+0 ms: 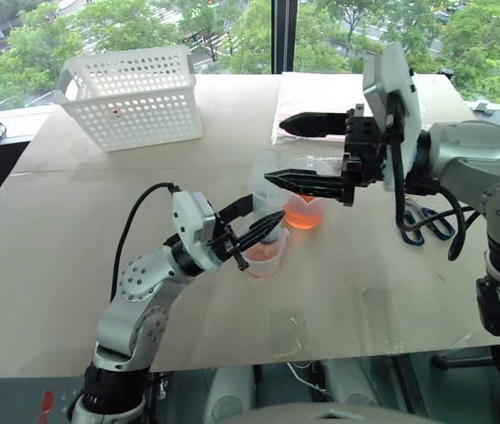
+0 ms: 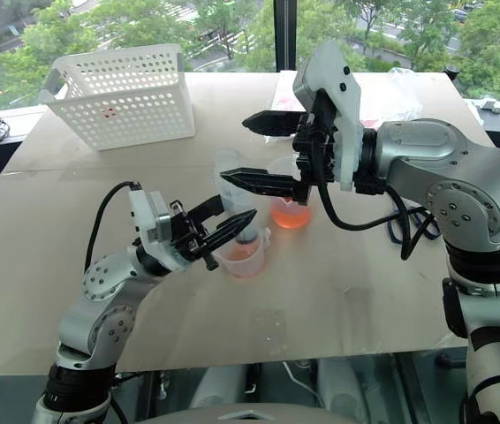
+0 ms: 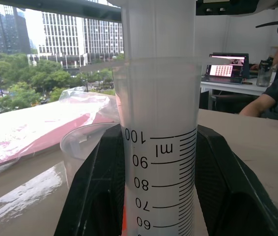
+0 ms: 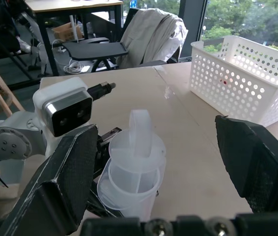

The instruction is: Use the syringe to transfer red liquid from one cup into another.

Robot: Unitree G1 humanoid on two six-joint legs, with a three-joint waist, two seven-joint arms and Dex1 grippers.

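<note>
The syringe (image 1: 264, 190) stands upright with its tip in the smaller cup (image 1: 263, 262), which holds a little pale red liquid. My left gripper (image 1: 263, 221) is shut on the barrel; the printed scale (image 3: 158, 162) shows between its fingers. Just behind stands the taller cup (image 1: 306, 199) with orange-red liquid (image 1: 303, 215) in its bottom. My right gripper (image 1: 275, 151) is open and reaches in from the right. Its fingers straddle the syringe's thumb loop (image 4: 141, 129) without touching it.
A white perforated basket (image 1: 135, 93) stands at the table's back left. A pink sheet in plastic wrap (image 1: 321, 88) lies at the back behind the cups. Blue-handled scissors (image 1: 427, 225) lie to the right under my right arm. The table's front edge (image 1: 338, 353) is close.
</note>
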